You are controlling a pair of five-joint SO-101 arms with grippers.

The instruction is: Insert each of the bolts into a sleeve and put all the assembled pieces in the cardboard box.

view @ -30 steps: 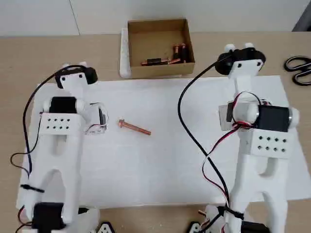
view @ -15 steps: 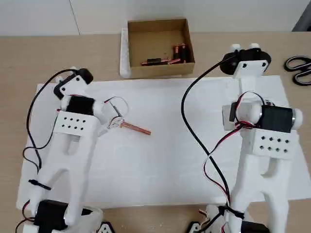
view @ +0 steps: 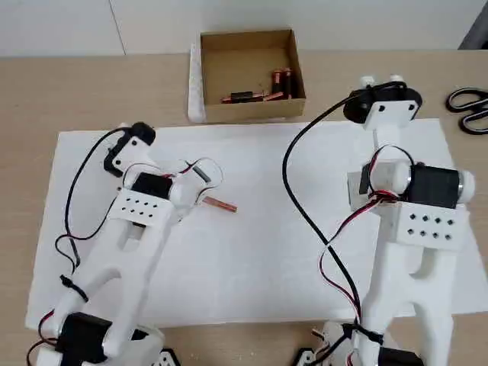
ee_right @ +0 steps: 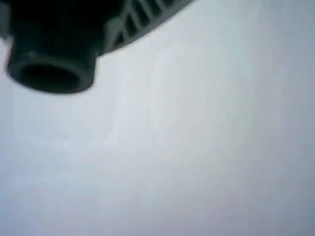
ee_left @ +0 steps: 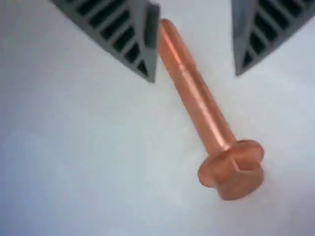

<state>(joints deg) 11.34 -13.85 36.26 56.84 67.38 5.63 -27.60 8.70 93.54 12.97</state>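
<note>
A copper bolt (view: 222, 204) lies on the white sheet (view: 252, 252), its flanged head toward the left arm. My left gripper (view: 195, 183) hangs over the head end, open. In the left wrist view the bolt (ee_left: 206, 128) lies between the two ribbed grey fingers (ee_left: 123, 39) without touching them. My right gripper (ee_right: 93, 44) holds a black sleeve (ee_right: 49, 59) just above the sheet; the sleeve's open end shows. The right arm (view: 404, 191) stands at the sheet's right side. The cardboard box (view: 245, 111) sits at the back with several assembled pieces (view: 274, 80) inside.
Black scissors (view: 469, 107) lie at the far right on the wooden table. A white strip (view: 196, 84) leans against the box's left wall. Black cables loop beside both arms. Bare sheet lies between the two arms.
The left arm has swung to the right and forward, bringing its gripper from beside the bolt to over the bolt's head. The right arm has hardly shifted.
</note>
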